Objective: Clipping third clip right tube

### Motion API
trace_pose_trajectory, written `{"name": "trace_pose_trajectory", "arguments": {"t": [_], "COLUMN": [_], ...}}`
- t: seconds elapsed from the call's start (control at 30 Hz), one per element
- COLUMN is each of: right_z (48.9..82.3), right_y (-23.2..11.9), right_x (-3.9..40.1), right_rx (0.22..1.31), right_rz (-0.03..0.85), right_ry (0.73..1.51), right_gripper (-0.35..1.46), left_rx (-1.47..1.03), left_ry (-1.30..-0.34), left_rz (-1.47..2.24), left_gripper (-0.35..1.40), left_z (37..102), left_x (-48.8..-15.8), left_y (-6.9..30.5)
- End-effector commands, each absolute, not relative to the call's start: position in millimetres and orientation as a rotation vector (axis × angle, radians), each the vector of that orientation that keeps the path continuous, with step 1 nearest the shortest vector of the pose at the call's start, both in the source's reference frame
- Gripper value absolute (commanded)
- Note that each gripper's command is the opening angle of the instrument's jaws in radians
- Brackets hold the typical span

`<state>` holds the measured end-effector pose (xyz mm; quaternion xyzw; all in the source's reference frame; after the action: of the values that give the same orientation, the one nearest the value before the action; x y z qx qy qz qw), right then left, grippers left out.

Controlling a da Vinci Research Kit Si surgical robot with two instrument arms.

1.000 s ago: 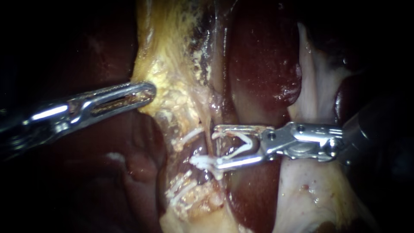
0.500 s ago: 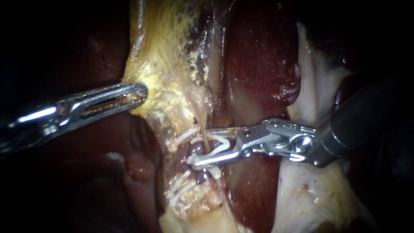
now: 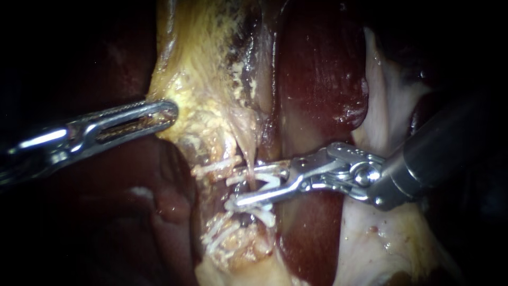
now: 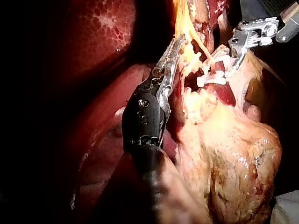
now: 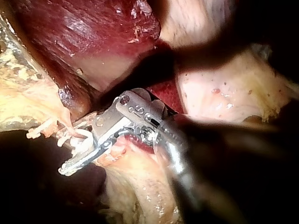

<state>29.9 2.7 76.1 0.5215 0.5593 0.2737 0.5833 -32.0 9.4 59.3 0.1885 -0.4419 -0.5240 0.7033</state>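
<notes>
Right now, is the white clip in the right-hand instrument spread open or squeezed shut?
Spread open. The clip forms a wide V in my right instrument, its legs apart around the tube.

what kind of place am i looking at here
Probably a surgical bench, seen close up through an endoscope. Dark red liver fills the background, the left instrument grips yellow tissue, and the right instrument holds a white clip beside other clips already placed.
</notes>
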Motion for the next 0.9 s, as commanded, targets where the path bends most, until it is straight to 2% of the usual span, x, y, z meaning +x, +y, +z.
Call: {"name": "trace_pose_trajectory", "arguments": {"t": [0.03,0.23,0.47,0.73,0.83,0.9], "right_z": [76.1,75.7,74.3,74.3,74.8,75.0], "right_y": [2.7,3.4,5.6,7.1,7.5,7.7], "right_x": [30.0,30.1,30.4,30.6,30.9,30.9], "right_rx": [1.224,1.23,1.227,1.188,1.174,1.181], "right_rz": [0.638,0.648,0.707,0.767,0.8,0.821], "right_ry": [1.314,1.331,1.386,1.393,1.389,1.381], "right_gripper": [0.45,0.45,0.44,0.38,0.3,0.13], "left_rx": [0.42,0.42,0.419,0.419,0.419,0.419], "left_ry": [-0.983,-0.983,-0.983,-0.983,-0.983,-0.983], "left_rz": [-1.166,-1.166,-1.166,-1.166,-1.167,-1.167], "left_gripper": [-0.35,-0.35,-0.35,-0.35,-0.35,-0.35], "left_z": [59.4,59.5,59.6,59.6,59.6,59.6], "left_x": [-32.0,-31.9,-31.9,-32.0,-32.0,-32.0], "left_y": [9.4,9.5,9.5,9.5,9.5,9.5]}}
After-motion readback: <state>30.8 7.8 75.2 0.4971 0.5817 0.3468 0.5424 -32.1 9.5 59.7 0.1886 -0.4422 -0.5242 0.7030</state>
